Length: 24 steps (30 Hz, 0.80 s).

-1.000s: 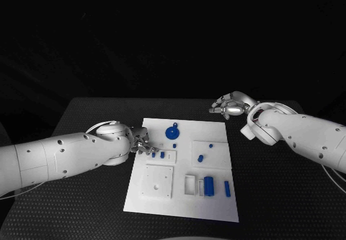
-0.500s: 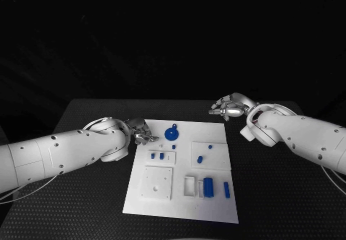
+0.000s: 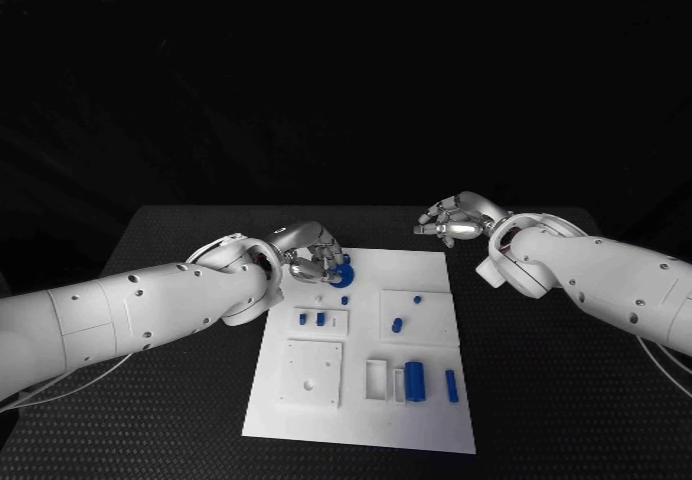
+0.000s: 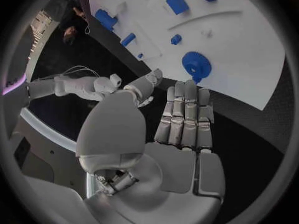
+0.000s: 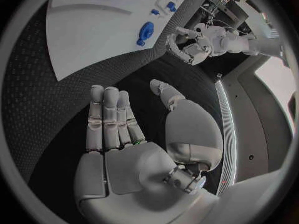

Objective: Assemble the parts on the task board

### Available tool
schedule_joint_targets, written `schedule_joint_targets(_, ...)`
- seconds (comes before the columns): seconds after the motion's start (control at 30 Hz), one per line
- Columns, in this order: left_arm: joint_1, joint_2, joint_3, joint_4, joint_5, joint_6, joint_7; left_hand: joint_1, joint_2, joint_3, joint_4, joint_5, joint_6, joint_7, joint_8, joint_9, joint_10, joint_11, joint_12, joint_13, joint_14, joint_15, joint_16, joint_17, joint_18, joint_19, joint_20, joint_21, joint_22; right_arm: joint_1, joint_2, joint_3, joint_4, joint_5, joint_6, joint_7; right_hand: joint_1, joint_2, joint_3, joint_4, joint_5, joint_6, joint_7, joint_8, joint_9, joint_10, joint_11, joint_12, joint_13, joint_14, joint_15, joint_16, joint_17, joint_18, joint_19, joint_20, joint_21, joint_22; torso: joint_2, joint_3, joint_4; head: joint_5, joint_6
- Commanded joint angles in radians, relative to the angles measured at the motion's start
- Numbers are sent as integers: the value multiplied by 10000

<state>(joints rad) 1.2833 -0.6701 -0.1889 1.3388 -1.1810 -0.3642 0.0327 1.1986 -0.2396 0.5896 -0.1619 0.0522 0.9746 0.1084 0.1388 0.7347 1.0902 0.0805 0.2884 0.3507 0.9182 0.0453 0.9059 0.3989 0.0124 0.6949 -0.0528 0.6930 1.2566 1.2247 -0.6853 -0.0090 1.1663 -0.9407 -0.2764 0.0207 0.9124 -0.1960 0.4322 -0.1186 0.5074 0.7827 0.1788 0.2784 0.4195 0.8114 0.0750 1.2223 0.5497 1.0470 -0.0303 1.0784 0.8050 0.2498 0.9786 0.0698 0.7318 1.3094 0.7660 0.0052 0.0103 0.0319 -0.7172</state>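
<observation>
Currently the left hand hovers over the far left corner of the white board, fingers spread and holding nothing, just beside the blue gear, apparently lined up to grasp it. Right hand waits open above the surface beyond the board's far right corner, clear of the work.

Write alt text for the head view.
The left hand hovers open over a blue gear at the far end of the white task board. The right hand hangs open beyond the board's far right corner.
</observation>
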Motion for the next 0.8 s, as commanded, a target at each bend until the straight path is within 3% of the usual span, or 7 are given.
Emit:
schedule_joint_targets(0.03,1,262,-23,-185,-2006,-36,897,149,71,-13,-150,24,56,-18,-15,-144,238,7,-391,-237,267,-106,-11,153,215,241,-81,2,65,-5,27,2,2,18,59,136,19,90,-4,-67,26,5,89,68,-15,-63,21,30,-9,-80,9,42,-12,120,-38,14,-20,199,1,-2,5,-12,15)
schedule_joint_targets(0.27,0,620,-151,-327,-3369,1030,602,-54,-183,-104,-56,43,-65,-10,-58,-379,375,76,-911,-506,480,-247,145,449,158,413,-214,18,187,-5,50,2,11,18,64,144,24,97,-1,-69,26,7,88,70,-15,-61,20,33,-10,-78,8,45,-13,120,-36,13,-19,199,-4,6,-2,-23,27)
schedule_joint_targets(0.4,-3,808,-235,-467,-3774,1119,578,-157,-280,-171,36,-2,-221,-31,-125,-499,403,82,-1091,-588,419,-242,122,526,121,380,-233,-21,234,-5,58,2,25,18,48,125,25,101,0,-70,26,8,88,71,-15,-60,20,35,-11,-77,8,46,-13,120,-35,13,-18,199,-8,8,1,-42,37)
schedule_joint_targets(0.8,-29,1080,-371,-820,-3904,1392,502,-4,-152,-111,49,42,-91,-2,-19,-584,651,53,-1194,-631,431,-263,119,632,111,404,-259,-49,300,-4,66,3,9,1,43,133,46,119,11,-83,17,10,87,74,-15,-58,18,40,-15,-74,6,51,-15,120,-31,11,-15,201,-3,4,13,-55,-4)
